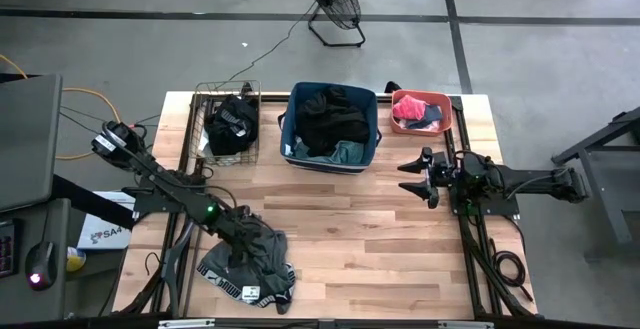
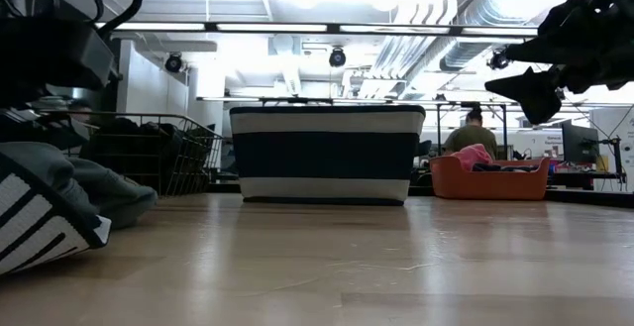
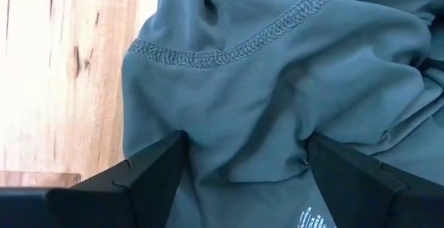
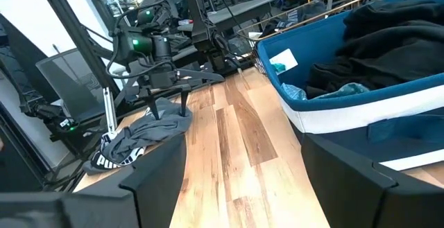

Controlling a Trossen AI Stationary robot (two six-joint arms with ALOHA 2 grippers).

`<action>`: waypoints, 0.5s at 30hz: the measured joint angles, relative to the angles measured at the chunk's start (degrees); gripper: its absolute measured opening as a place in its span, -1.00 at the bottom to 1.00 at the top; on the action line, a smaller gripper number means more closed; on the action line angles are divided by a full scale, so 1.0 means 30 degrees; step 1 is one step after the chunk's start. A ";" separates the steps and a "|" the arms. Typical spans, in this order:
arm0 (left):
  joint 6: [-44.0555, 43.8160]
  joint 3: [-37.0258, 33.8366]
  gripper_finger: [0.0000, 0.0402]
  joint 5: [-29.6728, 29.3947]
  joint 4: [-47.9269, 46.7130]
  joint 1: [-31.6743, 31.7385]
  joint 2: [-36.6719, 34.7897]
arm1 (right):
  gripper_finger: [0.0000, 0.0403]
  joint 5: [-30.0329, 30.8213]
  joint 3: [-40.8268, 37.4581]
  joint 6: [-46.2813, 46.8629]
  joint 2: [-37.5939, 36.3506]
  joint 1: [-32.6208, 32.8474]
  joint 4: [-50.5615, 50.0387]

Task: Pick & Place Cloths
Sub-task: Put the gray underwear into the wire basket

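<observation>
At the lower left of the high view the left gripper [image 1: 243,252] is pressed down into a grey garment [image 1: 250,269] lying on the wooden table [image 1: 370,239]; its fingers [image 3: 149,172] stand spread with a fold of the fabric bunched between them, not yet clenched. The right gripper [image 1: 420,176] hovers at the right, fingers parted and holding nothing. More cloths fill the blue bin [image 1: 330,129] at top centre, the wire basket [image 1: 228,119] to its left and the coral tub [image 1: 421,112] to its right
</observation>
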 joint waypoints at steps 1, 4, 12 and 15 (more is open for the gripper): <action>-0.0064 0.0000 0.47 0.0035 -0.0012 0.0000 0.0043 | 0.38 -0.0007 0.0000 0.0000 0.0000 0.0000 0.0000; -0.0062 -0.0015 0.35 0.0048 -0.0058 0.0007 0.0120 | 0.38 -0.0007 0.0000 0.0000 0.0000 0.0000 0.0000; 0.0863 -0.0051 -0.62 -0.0095 -0.0073 0.0008 0.0171 | 0.38 -0.0007 0.0000 0.0000 0.0000 0.0000 0.0000; 0.1183 -0.0056 -0.92 -0.0038 -0.0013 0.0007 0.0171 | 0.38 -0.0007 0.0000 0.0000 0.0000 0.0000 0.0000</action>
